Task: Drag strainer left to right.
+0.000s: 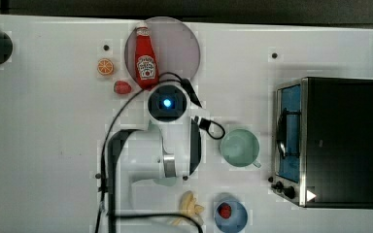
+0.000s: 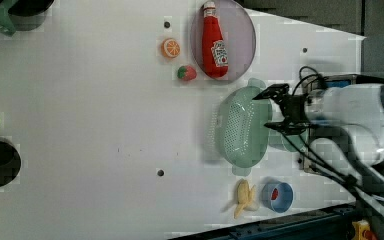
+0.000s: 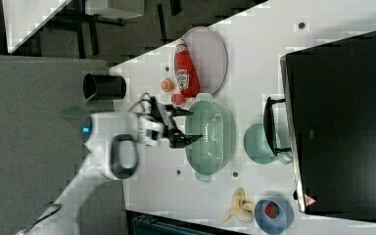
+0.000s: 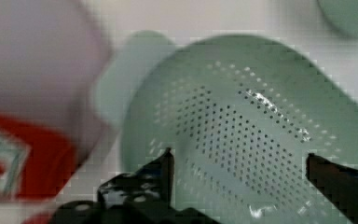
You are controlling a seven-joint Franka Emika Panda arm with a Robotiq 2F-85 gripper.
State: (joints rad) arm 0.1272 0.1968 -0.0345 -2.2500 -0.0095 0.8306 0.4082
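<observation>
The strainer [image 2: 240, 125] is a large pale mint-green colander with rows of tiny holes, standing on the white table just beside the plate with the ketchup bottle. In the right view the strainer [image 3: 210, 137] lies between that plate and a banana. My gripper [image 2: 271, 111] hangs open over the strainer, close to its rim, with nothing held. From the wrist, the two black fingertips [image 4: 161, 168] straddle the perforated bowl of the strainer [image 4: 242, 116]. In the top view my arm and gripper [image 1: 167, 103] cover most of the strainer.
A ketchup bottle [image 1: 145, 53] lies on a round plate [image 1: 184, 43]. An orange slice [image 1: 105, 66] and a strawberry [image 1: 122, 87] sit by it. A pale-green cup [image 1: 240, 148] stands near a toaster oven [image 1: 330, 141]. A banana [image 1: 192, 206] and a blue bowl [image 1: 230, 216] sit near the table edge.
</observation>
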